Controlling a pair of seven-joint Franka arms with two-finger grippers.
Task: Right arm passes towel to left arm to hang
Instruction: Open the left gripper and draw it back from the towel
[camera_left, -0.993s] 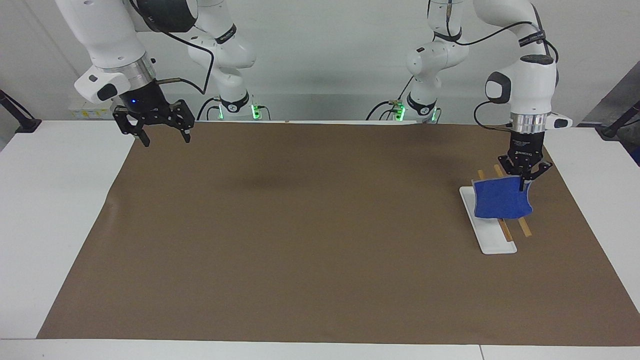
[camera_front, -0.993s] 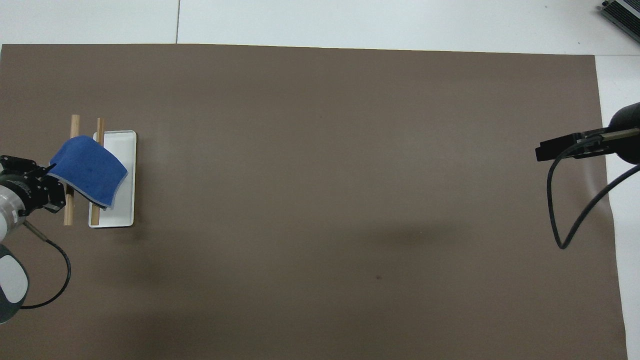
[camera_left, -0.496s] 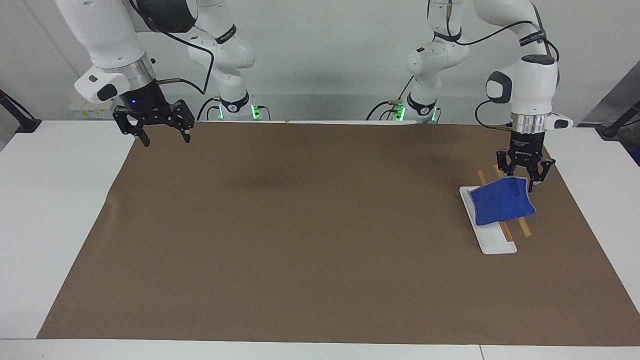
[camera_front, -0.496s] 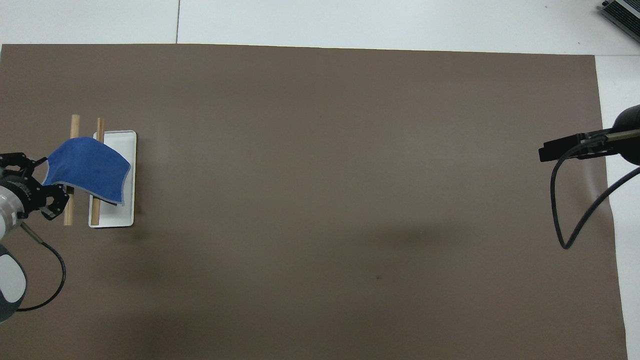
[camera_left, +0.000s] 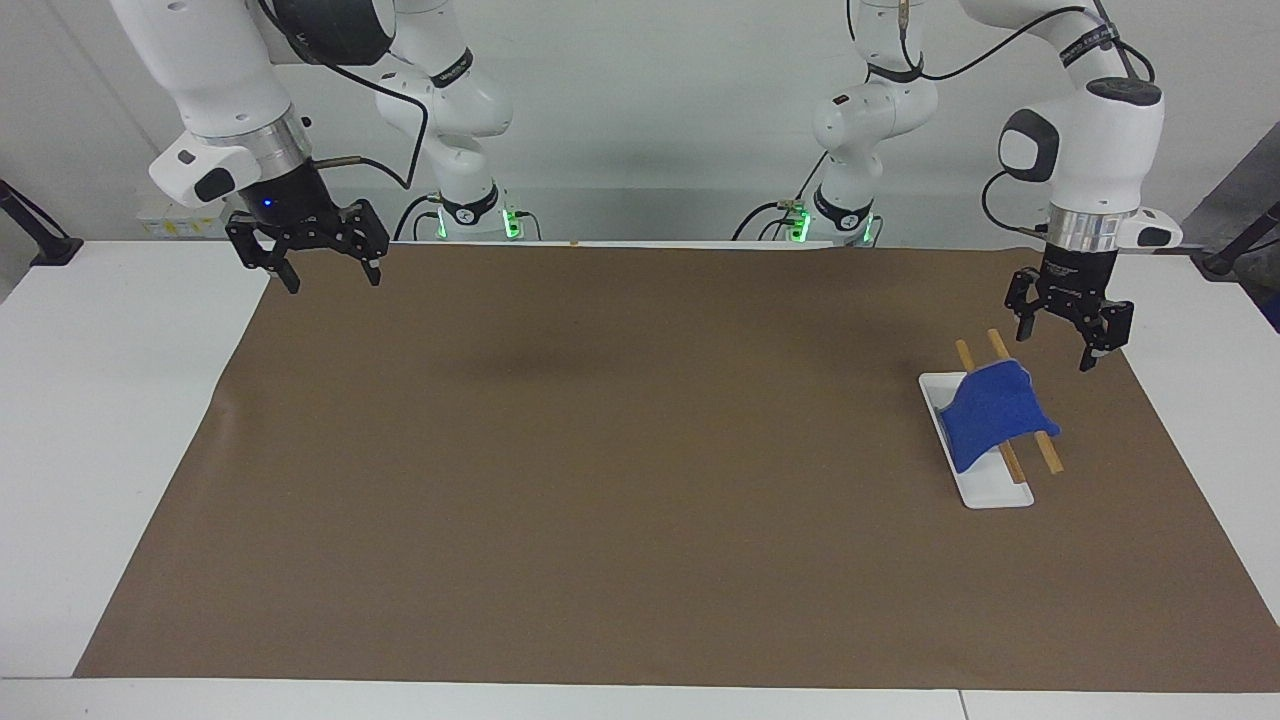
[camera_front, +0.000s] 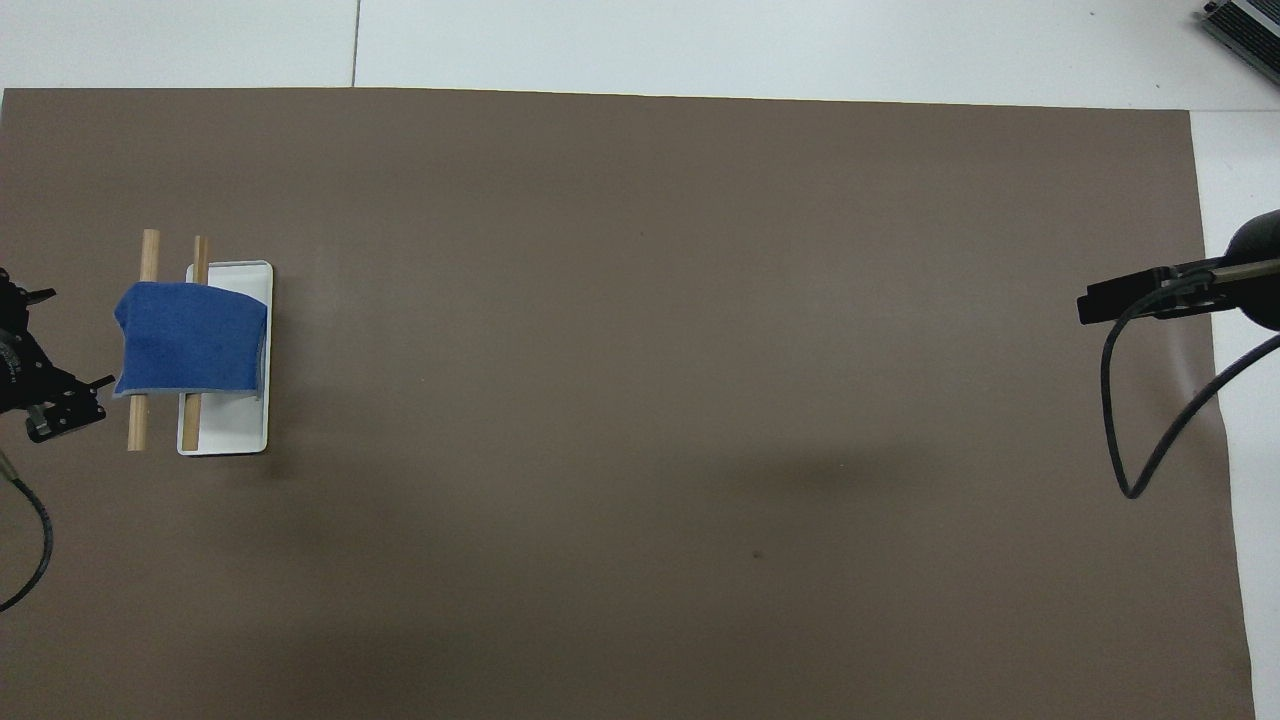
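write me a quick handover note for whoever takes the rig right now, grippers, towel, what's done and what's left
Left gripper: open, empty, up in the air over the mat beside the rack, at the left arm's end of the table.
Right gripper: open, empty, waiting over the mat's edge at the right arm's end.
Towel: draped over the two wooden rods of the rack, one edge hanging down onto its white base. Neither gripper touches it.
Done: the towel is hung and let go.
Left: probably only to take the left arm clear of the rack; check that the towel sits securely.
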